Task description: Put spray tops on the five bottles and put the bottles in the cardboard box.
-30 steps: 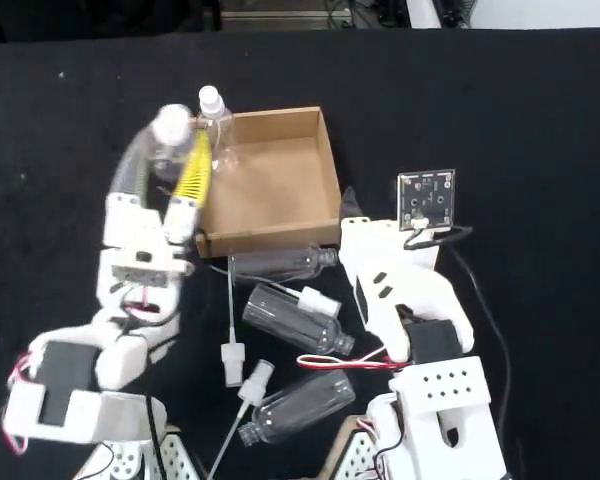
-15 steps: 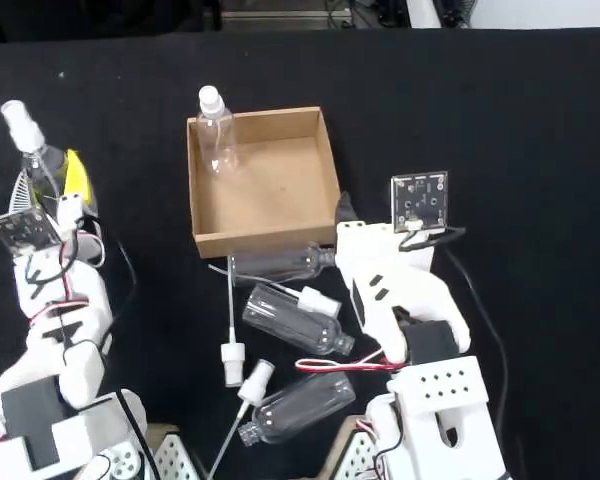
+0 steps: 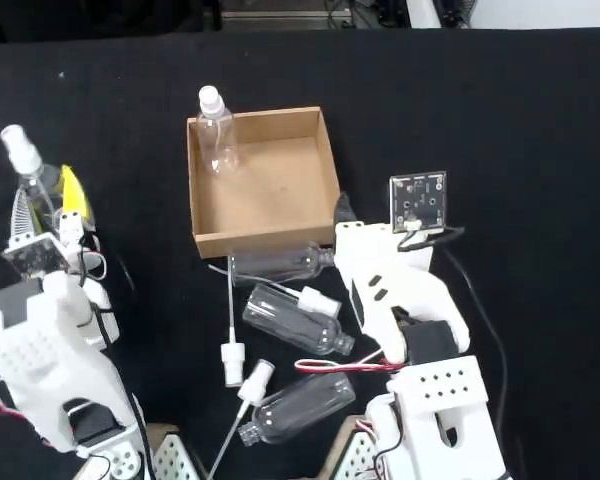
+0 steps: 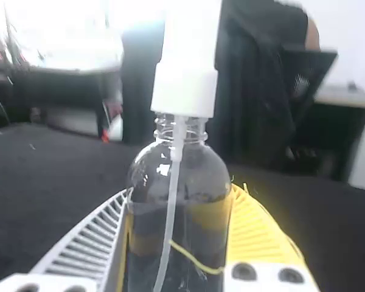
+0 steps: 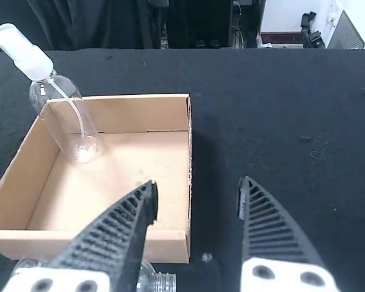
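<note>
My left gripper is shut on an upright clear bottle with a white spray top, gripped between its white and yellow fingers. In the high view this bottle stands raised at the table's far left, well away from the cardboard box. Another capped bottle leans in the box's far left corner, also seen as the capped bottle in the right wrist view. My right gripper hangs open over the box's near right corner, holding nothing.
Three uncapped bottles lie in front of the box: one against its front wall, one in front of it, one nearest the arm bases. Loose spray tops with tubes lie to their left. The right arm's body stands beside them.
My left arm swung the capped bottle from the box's far left corner out to the table's far left. The right arm has barely moved.
</note>
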Action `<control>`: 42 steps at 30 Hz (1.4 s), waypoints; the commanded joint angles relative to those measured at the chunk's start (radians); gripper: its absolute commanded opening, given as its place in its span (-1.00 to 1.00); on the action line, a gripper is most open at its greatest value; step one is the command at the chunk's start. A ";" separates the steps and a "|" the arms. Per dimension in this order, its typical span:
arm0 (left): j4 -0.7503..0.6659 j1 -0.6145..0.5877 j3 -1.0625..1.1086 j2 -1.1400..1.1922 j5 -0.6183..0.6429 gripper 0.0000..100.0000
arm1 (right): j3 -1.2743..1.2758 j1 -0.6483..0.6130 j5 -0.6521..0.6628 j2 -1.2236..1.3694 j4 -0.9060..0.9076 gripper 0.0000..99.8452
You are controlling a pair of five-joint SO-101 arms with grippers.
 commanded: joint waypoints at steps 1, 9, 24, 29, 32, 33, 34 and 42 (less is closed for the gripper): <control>-0.080 -0.088 -0.090 0.081 0.002 -0.94 | -0.010 -0.011 0.000 -0.021 -0.023 -0.60; -0.078 -0.280 -0.130 0.114 0.002 -0.94 | -0.010 -0.011 0.000 -0.022 -0.029 -0.60; -0.075 -0.584 -0.211 0.132 0.000 -0.94 | -0.010 -0.012 0.000 -0.022 -0.025 -0.60; -0.077 -0.618 -0.268 0.252 0.000 -0.94 | -0.005 -0.012 0.000 -0.024 -0.026 -0.60; -0.078 -0.636 -0.321 0.325 0.000 -0.94 | 0.002 -0.012 0.000 -0.025 -0.029 -0.60; -0.080 -0.644 -0.335 0.341 0.000 -0.94 | 0.002 -0.012 0.000 -0.025 -0.029 -0.60; -0.080 -0.648 -0.349 0.356 0.002 -0.94 | 0.002 -0.012 0.000 -0.025 -0.029 -0.60; -0.080 -0.659 -0.371 0.373 0.002 -0.84 | 0.002 -0.012 0.000 -0.025 -0.029 -0.60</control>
